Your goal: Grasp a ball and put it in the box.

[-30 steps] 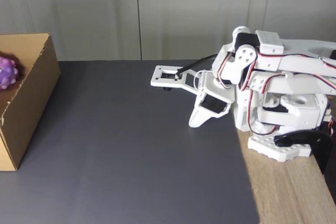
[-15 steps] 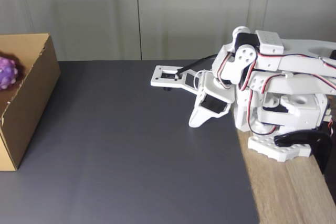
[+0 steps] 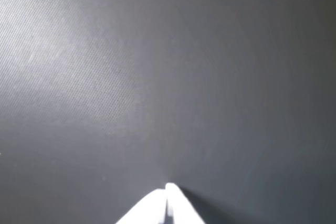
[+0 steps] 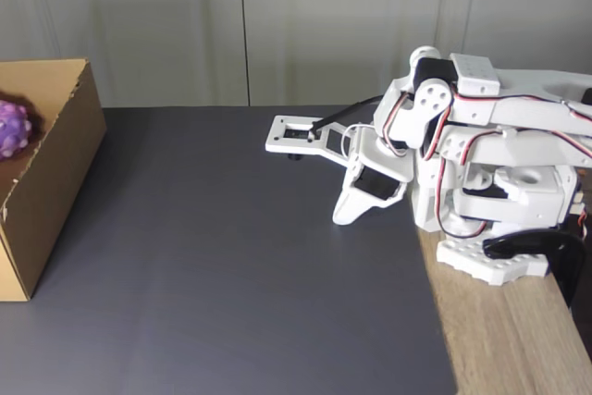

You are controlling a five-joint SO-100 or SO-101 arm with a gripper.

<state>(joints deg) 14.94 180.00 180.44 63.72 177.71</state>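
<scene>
The ball (image 4: 13,129) lies inside the box (image 4: 55,168), far across the mat (image 4: 231,265) from the gripper (image 4: 342,217), at the left edge of the fixed view. That view also shows the white arm (image 4: 462,164) folded low over its base, the gripper tip nearly level just above the mat. The wrist view adds what the fixed view hides: the two fingers (image 3: 178,203) pressed together with nothing between them, over bare dark mat.
</scene>
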